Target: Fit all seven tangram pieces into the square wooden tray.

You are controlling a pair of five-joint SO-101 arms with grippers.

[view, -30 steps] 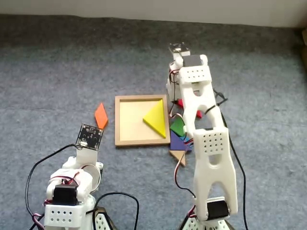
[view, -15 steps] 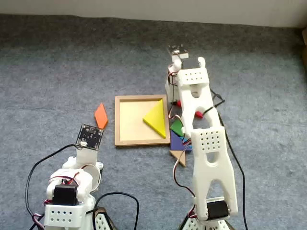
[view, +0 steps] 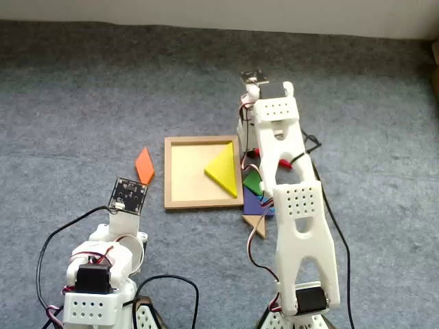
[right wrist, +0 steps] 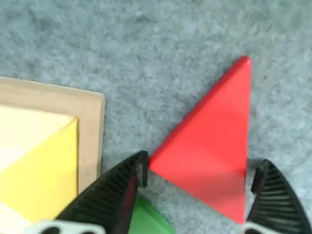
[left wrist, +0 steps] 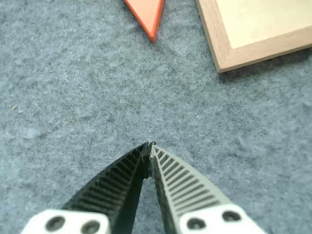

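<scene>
The square wooden tray [view: 180,203] lies mid-table with a yellow triangle [view: 223,170] in its right half. In the right wrist view my right gripper [right wrist: 199,173] is open, one finger on each side of the red triangle [right wrist: 214,141], which lies flat on the carpet just outside the tray's rim [right wrist: 90,124]. The right arm [view: 285,137] covers most of that red piece from above. My left gripper [left wrist: 147,146] is shut and empty over bare carpet, short of the orange piece [left wrist: 145,12] and the tray corner [left wrist: 229,53].
A green piece [view: 254,182], a blue piece [view: 256,204] and a tan triangle [view: 256,223] lie in a row right of the tray, beside the right arm. The orange parallelogram [view: 144,165] lies left of the tray. The left arm [view: 103,274] stays folded at the near left.
The right arm has shifted slightly and lowered over the red triangle. The left arm and the pieces have not moved.
</scene>
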